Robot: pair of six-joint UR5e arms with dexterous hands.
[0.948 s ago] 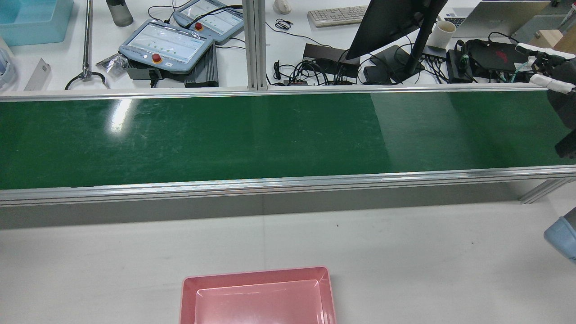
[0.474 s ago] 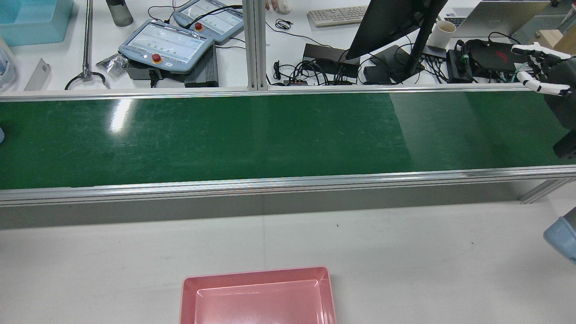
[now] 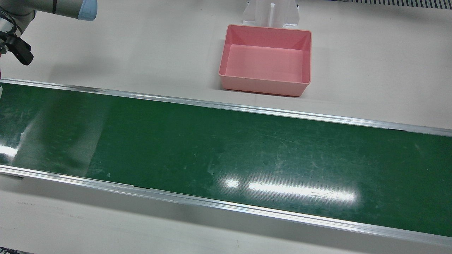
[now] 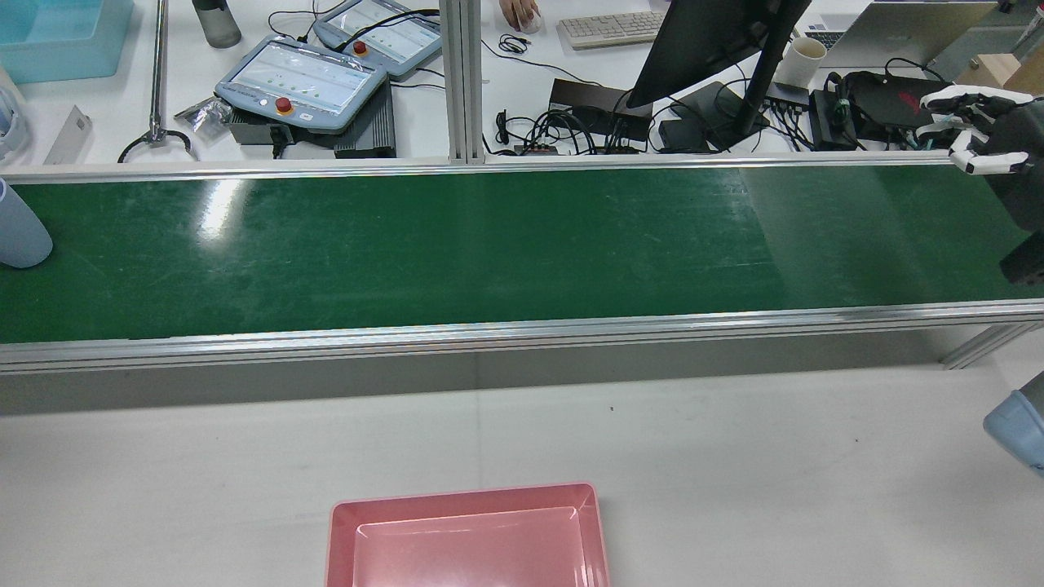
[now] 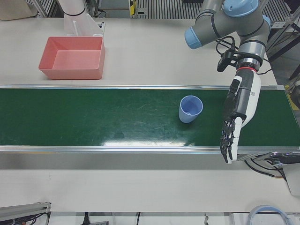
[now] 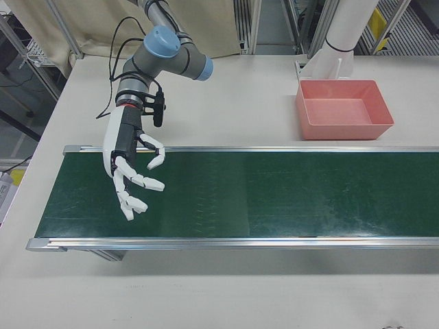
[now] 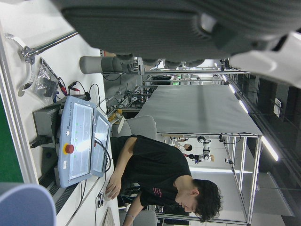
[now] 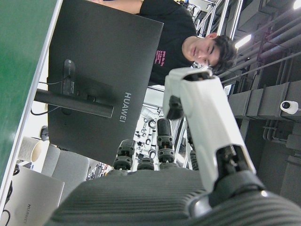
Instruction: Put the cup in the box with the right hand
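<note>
A light blue cup (image 5: 190, 108) stands upright on the green belt (image 5: 93, 117); it also shows at the left edge of the rear view (image 4: 20, 232). My left hand (image 5: 236, 119) hangs open over the belt, just to the cup's right in the left-front view, apart from it. My right hand (image 6: 134, 175) is open with fingers spread above the belt's other end, also seen in the rear view (image 4: 975, 130). The empty pink box (image 3: 265, 83) sits on the white table beside the belt, seen too in the right-front view (image 6: 343, 130).
Behind the belt in the rear view are two teach pendants (image 4: 302, 81), a monitor (image 4: 710, 41), a keyboard (image 4: 612, 28) and cables. A person's hand (image 4: 518, 12) rests on a mouse there. Aluminium rails (image 3: 226, 106) edge the belt.
The cup has come into the rear view at the belt's left edge and moved rightward. My right hand has shifted slightly left and its fingers have curled a little.
</note>
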